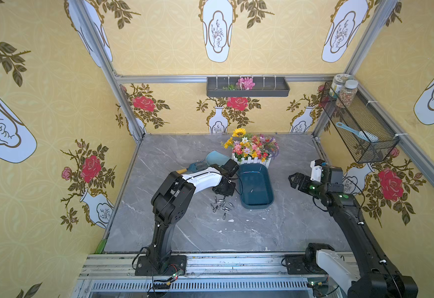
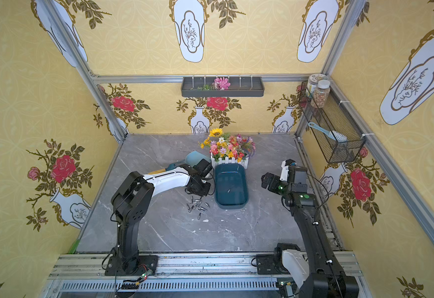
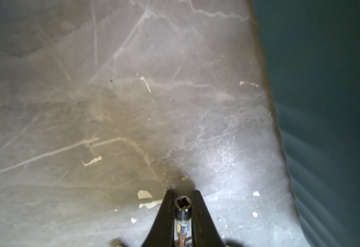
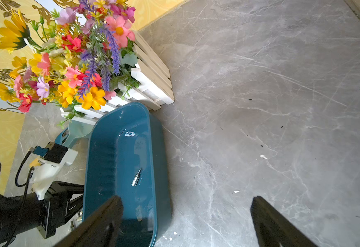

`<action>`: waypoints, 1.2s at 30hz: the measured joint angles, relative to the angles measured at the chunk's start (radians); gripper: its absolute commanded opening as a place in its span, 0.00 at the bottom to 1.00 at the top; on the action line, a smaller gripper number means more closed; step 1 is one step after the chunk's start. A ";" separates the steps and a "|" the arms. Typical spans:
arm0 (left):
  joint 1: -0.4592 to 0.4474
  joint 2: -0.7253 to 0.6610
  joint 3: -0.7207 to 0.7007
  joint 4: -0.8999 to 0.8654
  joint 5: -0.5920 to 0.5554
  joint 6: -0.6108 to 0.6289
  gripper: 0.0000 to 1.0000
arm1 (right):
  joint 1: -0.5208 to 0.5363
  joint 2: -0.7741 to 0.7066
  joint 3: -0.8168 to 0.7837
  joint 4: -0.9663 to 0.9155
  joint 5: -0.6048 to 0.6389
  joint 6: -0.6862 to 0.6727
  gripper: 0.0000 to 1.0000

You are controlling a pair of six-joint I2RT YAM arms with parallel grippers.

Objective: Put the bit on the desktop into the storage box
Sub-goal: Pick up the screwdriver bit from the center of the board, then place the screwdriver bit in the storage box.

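One bit [image 4: 136, 177] lies in the box [image 4: 108, 149]; a pile [image 1: 221, 205] waits on the surface [image 1: 210, 232]. The left end effector [image 3: 182, 193] grips another bit [image 3: 182, 205]; the right end effector [image 4: 186, 200] stands open.

Beneath me the desktop [image 1: 288, 227] is carrying a box [image 1: 257, 206] at frame centre. Bits [image 1: 221, 203] are lying scattered just left of it, a planter [image 1: 252, 162] is standing just above, a dustpan [image 1: 214, 157] is lying upper left, and white flecks [image 1: 230, 220] are lying below.

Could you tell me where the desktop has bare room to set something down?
Free: the desktop strip along the near edge, and the patch between the storage box and the right gripper. Crowded: the loose bits beside the box, with dustpan and flower planter at its far end.
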State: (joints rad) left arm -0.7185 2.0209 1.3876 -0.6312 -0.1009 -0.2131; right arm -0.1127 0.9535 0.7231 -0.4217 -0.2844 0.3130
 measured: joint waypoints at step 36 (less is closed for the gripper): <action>-0.081 -0.233 0.135 0.040 0.108 0.002 0.12 | 0.000 -0.056 -0.004 -0.020 -0.008 0.001 0.97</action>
State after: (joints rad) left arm -0.7998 1.7878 1.5227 -0.5915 0.0074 -0.2115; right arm -0.1123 0.8970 0.7193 -0.4416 -0.2924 0.3138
